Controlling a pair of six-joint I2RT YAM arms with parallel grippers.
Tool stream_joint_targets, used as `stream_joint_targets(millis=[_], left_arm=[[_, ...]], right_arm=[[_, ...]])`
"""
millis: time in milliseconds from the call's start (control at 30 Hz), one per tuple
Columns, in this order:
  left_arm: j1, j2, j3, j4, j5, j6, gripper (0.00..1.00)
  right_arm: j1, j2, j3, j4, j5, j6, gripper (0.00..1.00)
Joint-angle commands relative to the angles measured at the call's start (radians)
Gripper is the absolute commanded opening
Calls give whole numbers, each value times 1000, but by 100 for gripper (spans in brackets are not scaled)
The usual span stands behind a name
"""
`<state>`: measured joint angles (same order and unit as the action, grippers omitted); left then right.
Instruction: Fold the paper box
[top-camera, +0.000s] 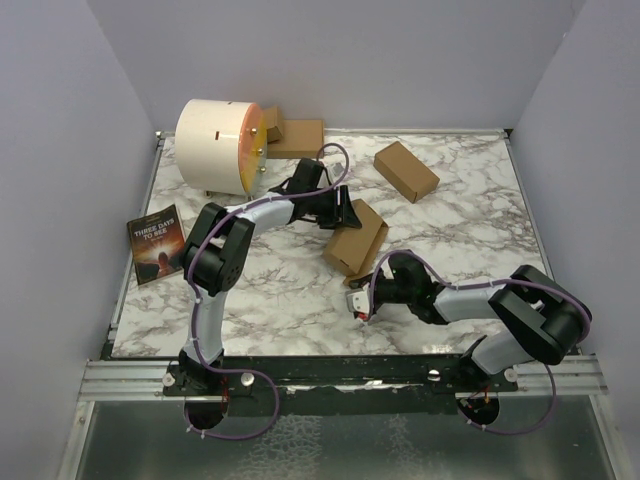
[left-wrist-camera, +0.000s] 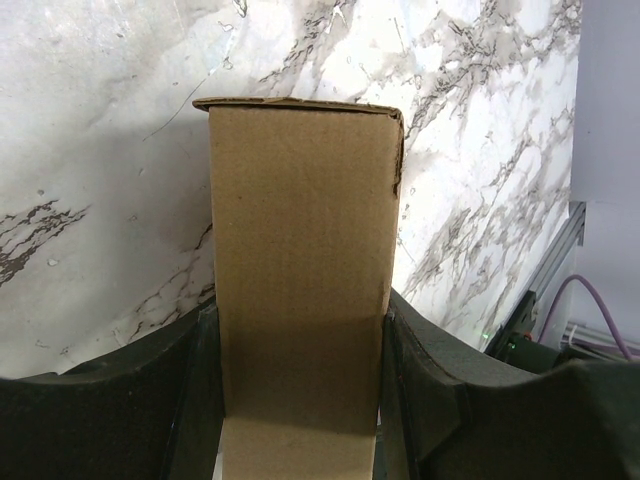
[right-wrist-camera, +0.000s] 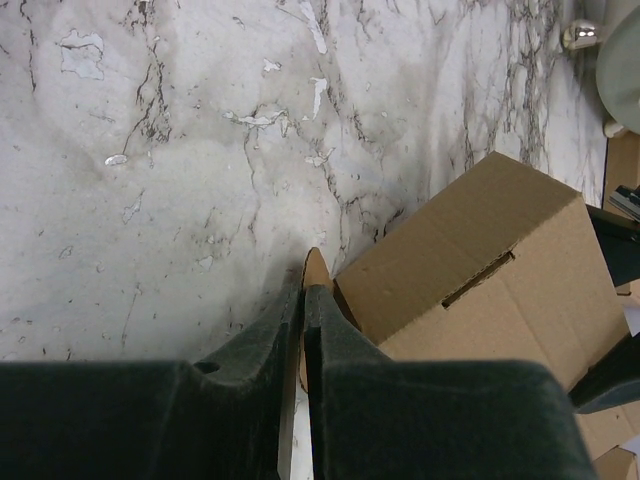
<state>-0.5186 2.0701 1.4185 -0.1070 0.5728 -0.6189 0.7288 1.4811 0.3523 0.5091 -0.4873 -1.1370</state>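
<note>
A brown paper box (top-camera: 357, 238) lies in the middle of the marble table. My left gripper (top-camera: 343, 212) is shut on its far end. In the left wrist view the box (left-wrist-camera: 300, 230) fills the gap between the two dark fingers (left-wrist-camera: 425, 390), both pressing its sides, and its closed end points away. My right gripper (top-camera: 355, 292) is at the box's near end. In the right wrist view its jaws (right-wrist-camera: 305, 290) are closed on a thin rounded cardboard flap (right-wrist-camera: 317, 264) sticking out of the box (right-wrist-camera: 480, 290), which has a slot in its top.
A second folded brown box (top-camera: 406, 170) lies at the back right. Flat cardboard (top-camera: 297, 137) lies at the back beside a large white cylinder (top-camera: 220, 145). A dark book (top-camera: 157, 245) lies at the left edge. Grey walls enclose the table.
</note>
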Motion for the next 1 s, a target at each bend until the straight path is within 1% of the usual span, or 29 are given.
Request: stream_joint_targets(millis=[0,300,467,833,967], left_arm=[[6,34,-85,-56,-67,-4,18],[33,10,-152,11,-34,-35,18],[41,4,-164,17,-31,-33,18],[48,7,-163,19,-25,-32,18],[49,10,-160,19,-22,-33,18]], right_arm=[[6,-4,-5,56,39,32,6],[6,-17,5,19,39,65,4],[-1,-21,30,-28,52,112,3],[-60,-81,42,-159,-51,121,1],[-67,-80,55,-192,-63,121,1]])
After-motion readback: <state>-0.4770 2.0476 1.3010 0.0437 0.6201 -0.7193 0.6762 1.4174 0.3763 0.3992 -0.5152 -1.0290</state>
